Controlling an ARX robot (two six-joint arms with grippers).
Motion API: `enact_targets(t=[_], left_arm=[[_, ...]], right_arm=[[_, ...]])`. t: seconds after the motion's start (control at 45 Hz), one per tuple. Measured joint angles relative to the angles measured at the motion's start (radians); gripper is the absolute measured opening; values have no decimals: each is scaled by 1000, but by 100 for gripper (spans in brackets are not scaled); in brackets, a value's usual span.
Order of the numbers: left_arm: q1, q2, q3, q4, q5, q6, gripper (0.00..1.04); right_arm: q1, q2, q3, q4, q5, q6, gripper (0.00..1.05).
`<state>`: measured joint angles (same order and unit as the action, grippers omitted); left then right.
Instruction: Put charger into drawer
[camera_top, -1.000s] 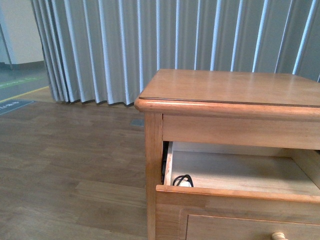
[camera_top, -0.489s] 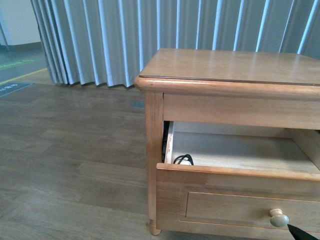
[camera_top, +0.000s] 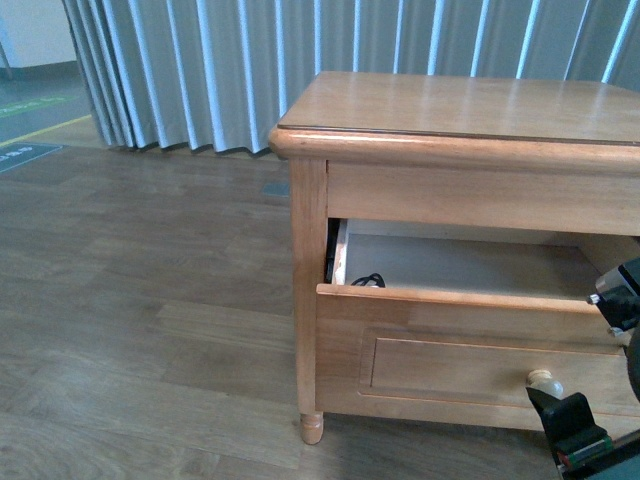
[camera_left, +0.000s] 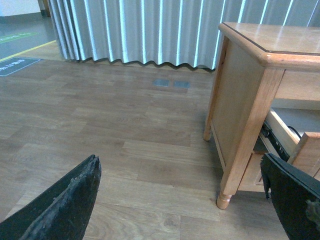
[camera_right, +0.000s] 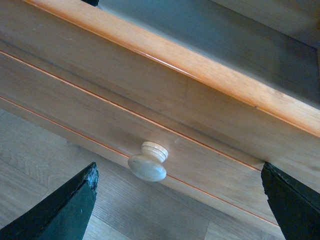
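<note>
Wood-plank floor (camera_top: 140, 330), grey pleated curtain (camera_top: 200, 70), drawer (camera_top: 450, 310) part open, charger (camera_top: 368, 281) inside at its left end, right gripper (camera_right: 175, 200) spread before knob (camera_right: 148, 162), left gripper (camera_left: 190, 200) spread over floor.

Grey pleated curtains (camera_top: 250, 70) (floor-length) behind a wood-plank floor (camera_top: 140, 330).

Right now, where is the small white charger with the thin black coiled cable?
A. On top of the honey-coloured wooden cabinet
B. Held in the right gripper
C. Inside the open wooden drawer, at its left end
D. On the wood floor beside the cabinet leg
C: in the front view the charger's black cable loop shows just above the front edge of the open drawer at its left end, while the right gripper is open and empty facing the pale round knob.
</note>
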<state>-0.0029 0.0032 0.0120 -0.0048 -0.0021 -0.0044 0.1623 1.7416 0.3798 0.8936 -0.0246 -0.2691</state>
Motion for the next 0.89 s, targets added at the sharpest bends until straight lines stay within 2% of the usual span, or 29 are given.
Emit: enact_targets(t=[0.4,0.889], left_arm=[[0,0,0,0,0,0,99],[0,0,0,0,0,0,99]], right_arm=[[42,137,153,18,65,23,96],[77,360,501,-60,143,65,96]])
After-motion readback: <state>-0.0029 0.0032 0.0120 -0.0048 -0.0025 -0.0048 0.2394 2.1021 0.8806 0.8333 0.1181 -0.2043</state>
